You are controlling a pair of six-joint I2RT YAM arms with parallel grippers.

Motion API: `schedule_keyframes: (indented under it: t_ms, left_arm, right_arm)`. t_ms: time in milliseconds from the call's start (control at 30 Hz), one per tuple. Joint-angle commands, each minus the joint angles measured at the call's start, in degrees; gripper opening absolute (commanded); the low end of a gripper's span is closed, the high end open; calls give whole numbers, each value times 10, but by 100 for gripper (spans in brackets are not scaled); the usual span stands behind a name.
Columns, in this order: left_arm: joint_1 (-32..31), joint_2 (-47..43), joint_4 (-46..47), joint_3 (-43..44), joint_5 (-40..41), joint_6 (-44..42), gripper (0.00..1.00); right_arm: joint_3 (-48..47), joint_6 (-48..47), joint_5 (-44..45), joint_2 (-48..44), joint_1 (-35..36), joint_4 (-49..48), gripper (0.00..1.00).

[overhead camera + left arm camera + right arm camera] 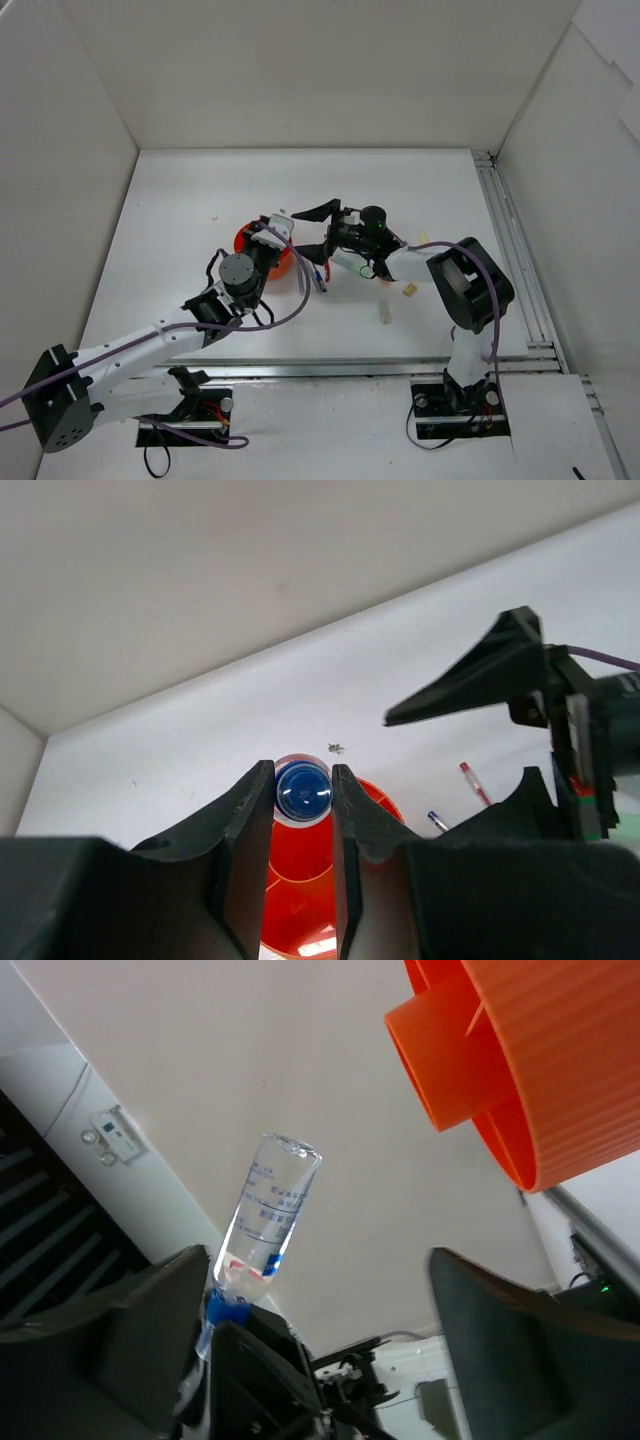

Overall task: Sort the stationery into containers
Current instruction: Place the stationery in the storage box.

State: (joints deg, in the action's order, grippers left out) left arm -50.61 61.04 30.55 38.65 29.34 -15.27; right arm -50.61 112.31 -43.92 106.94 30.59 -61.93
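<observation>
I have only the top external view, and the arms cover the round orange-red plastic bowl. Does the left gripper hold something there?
Observer: Yes, the left gripper is shut on a short blue-white marker, seen end-on by its blue cap.
Operator: Does the bowl have compartments?
Observer: Yes, the round orange-red plastic bowl shows inner dividers just beyond the marker.
Operator: Is the right gripper gripping the marker too?
Observer: No, the right gripper stands wide open, with the marker's clear barrel sticking up between its fingers, unclamped.
</observation>
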Motion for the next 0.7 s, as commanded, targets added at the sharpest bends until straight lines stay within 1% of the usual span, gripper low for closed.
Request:
schedule_keyframes:
  t_ms: [0, 33, 67, 100, 133, 167, 200, 233, 267, 300, 333, 367, 400, 433, 467, 500, 533, 600, 633, 667]
  left_arm:
    - [35, -28, 7, 28, 23, 86, 0]
    - [46, -36, -22, 38, 25, 106, 0]
    - [59, -42, -35, 42, 26, 127, 0]
    - [89, -49, -50, 47, 14, 141, 0]
    - [105, -54, -76, 52, 1, 183, 0]
    - [123, -63, -90, 56, -34, 200, 0]
    - [140, -67, -107, 62, -57, 214, 0]
    - [173, -70, -134, 73, -75, 241, 0]
    - [188, -70, -148, 79, -115, 251, 0]
    - [200, -70, -168, 85, -134, 258, 0]
    - [222, -68, -175, 94, -151, 276, 0]
    - [232, -67, -183, 99, -188, 280, 0]
    - [238, -68, -188, 103, -203, 284, 0]
    - [243, -63, -194, 109, -213, 287, 0]
    - [252, -62, -198, 113, -227, 295, 0]
    - [252, -58, -207, 117, -234, 298, 0]
    - [259, -49, -211, 126, -255, 299, 0]
    - [264, -38, -229, 135, -275, 303, 0]
    - [264, -29, -240, 148, -283, 303, 0]
    - [264, -23, -247, 153, -306, 305, 0]
  right_arm:
    - [0, -58, 6, -51, -15, -38, 98]
    - [2, -74, 8, -59, -25, -31, 98]
    - [2, -92, 9, -68, -27, -3, 98]
    - [2, -138, 12, -88, -34, 21, 98]
    - [1, -165, 16, -102, -42, 43, 98]
    - [-2, -196, 32, -116, -47, 97, 98]
    - [-8, -269, 44, -151, -52, 134, 98]
    - [-18, -318, 72, -171, -54, 181, 98]
    - [-57, -379, 97, -195, -55, 320, 98]
    - [-88, -519, 135, -242, -51, 418, 98]
    - [-119, -583, 264, -266, -33, 577, 98]
    - [-168, -684, 339, -286, -17, 615, 98]
    - [-173, -707, 398, -331, -5, 651, 98]
    - [-168, -723, 478, -356, 10, 659, 98]
    - [-140, -731, 510, -379, 9, 659, 98]
    - [-127, -734, 540, -423, 6, 660, 98]
    - [-100, -742, 604, -444, 6, 660, 98]
    - [-78, -764, 660, -494, 11, 661, 98]
    - [-68, -767, 704, -509, 11, 666, 98]
    - [-55, -772, 724, -519, 12, 671, 98]
